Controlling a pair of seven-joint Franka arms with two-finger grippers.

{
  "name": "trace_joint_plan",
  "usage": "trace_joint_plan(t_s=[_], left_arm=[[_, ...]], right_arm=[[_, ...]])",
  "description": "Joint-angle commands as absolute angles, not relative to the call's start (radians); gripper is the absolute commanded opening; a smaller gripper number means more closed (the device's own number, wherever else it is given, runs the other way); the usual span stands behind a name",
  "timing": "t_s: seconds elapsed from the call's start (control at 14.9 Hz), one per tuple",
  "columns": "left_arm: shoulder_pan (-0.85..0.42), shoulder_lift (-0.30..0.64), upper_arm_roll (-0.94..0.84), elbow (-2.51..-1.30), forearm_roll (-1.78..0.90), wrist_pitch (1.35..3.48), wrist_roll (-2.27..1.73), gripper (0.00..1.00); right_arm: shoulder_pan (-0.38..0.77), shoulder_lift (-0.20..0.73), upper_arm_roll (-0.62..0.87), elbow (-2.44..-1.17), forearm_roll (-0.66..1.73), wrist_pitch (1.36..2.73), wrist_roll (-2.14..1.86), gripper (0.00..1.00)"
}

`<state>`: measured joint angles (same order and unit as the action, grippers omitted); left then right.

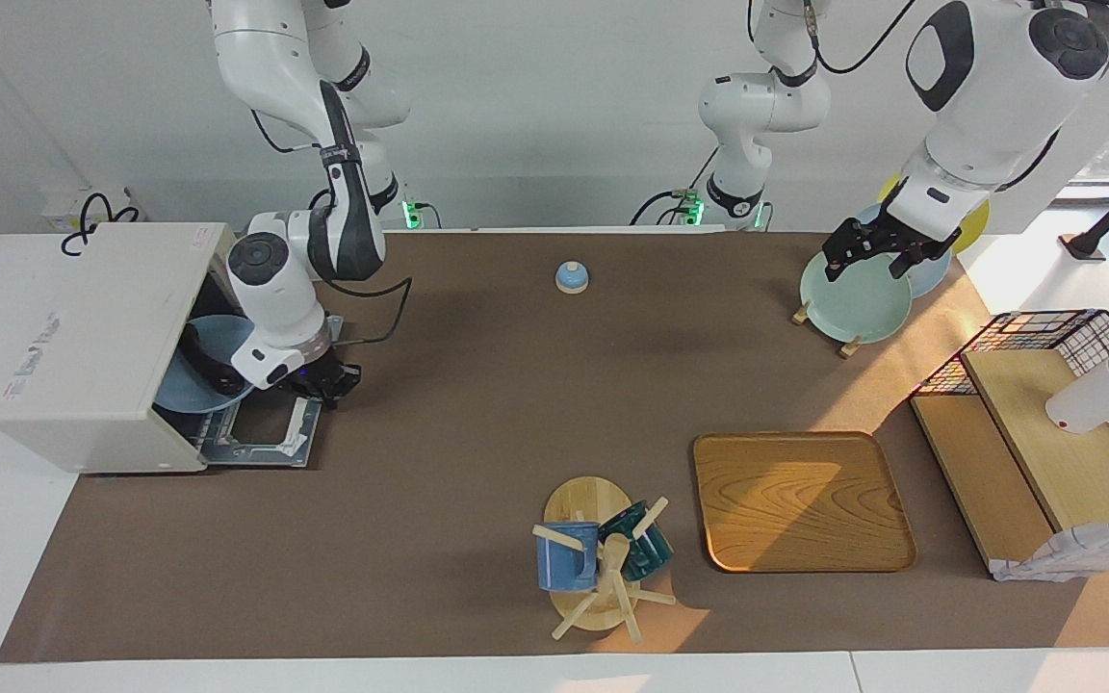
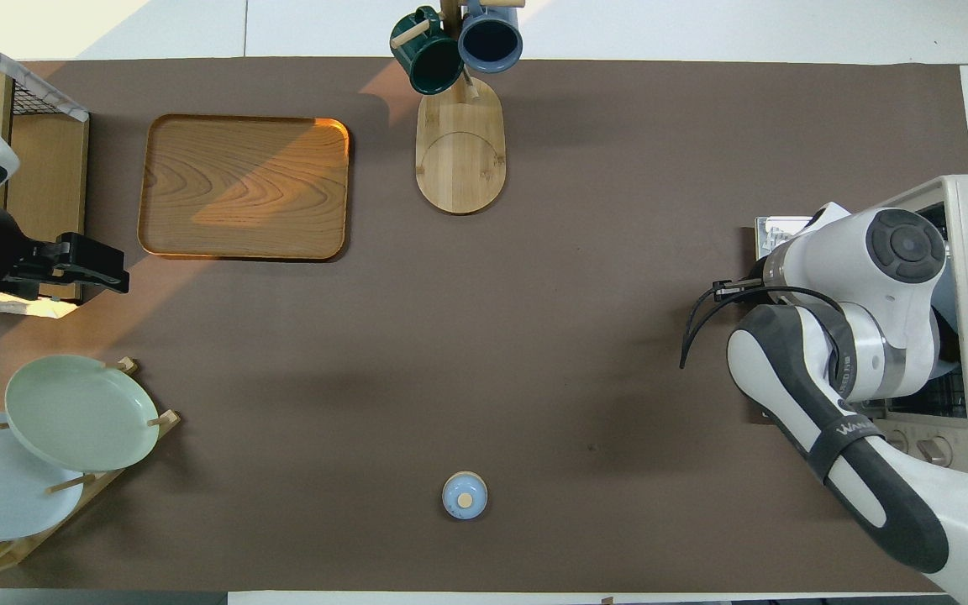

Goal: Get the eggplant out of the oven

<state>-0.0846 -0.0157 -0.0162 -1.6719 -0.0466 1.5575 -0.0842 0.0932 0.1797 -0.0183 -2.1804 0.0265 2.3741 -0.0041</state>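
**Eggplant sits inside the open oven**

Eggplant (image 1: 203, 366) lies on a pale blue plate (image 1: 191, 380) in the oven (image 1: 102, 346), whose door (image 1: 261, 433) is folded down flat on the mat, so you have a clear way in. Your right gripper (image 1: 323, 378) sits at the door's handle edge; whether its fingers are clamped or parted, you cannot tell. Your left gripper (image 1: 877, 245) waits beside the plate rack (image 1: 848, 298), seemingly parted.

The facing view shows you the eggplant best; overhead, the right arm covers most of it.
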Motion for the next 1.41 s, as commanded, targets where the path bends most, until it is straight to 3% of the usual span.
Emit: trace_joint_plan(t_s=[0.0, 0.13, 0.4, 0.67, 0.87, 1.21, 1.34], left_arm=[[-0.072, -0.035, -0.026, -1.686, -0.029, 1.555, -0.094, 1.0], [-0.072, -0.035, -0.026, -1.686, -0.029, 1.554, -0.094, 1.0], [-0.072, -0.034, -0.026, -1.686, -0.028, 1.555, -0.094, 1.0], [-0.072, -0.034, -0.026, -1.686, -0.028, 1.555, -0.094, 1.0], [-0.072, -0.034, -0.026, -1.686, -0.028, 1.554, -0.094, 1.0], [-0.072, -0.035, -0.026, -1.686, -0.028, 1.555, -0.094, 1.0], [-0.072, -0.034, -0.026, -1.686, -0.029, 1.555, -0.094, 1.0]], right_arm=[[0.132, 0.138, -0.023, -2.145, 0.06, 2.289, 0.028, 0.44], [0.133, 0.108, -0.026, -2.093, 0.038, 2.136, 0.028, 0.57], [0.095, 0.025, -0.031, -2.089, -0.122, 1.971, 0.025, 0.61], [0.023, -0.003, -0.029, -2.115, -0.196, 1.936, -0.001, 0.63], [-0.006, -0.02, -0.031, -2.161, -0.198, 1.985, -0.032, 0.62], [-0.023, -0.046, -0.031, -2.249, -0.198, 2.089, -0.078, 0.5], [-0.025, -0.048, -0.031, -2.255, -0.201, 2.102, -0.124, 0.37]])
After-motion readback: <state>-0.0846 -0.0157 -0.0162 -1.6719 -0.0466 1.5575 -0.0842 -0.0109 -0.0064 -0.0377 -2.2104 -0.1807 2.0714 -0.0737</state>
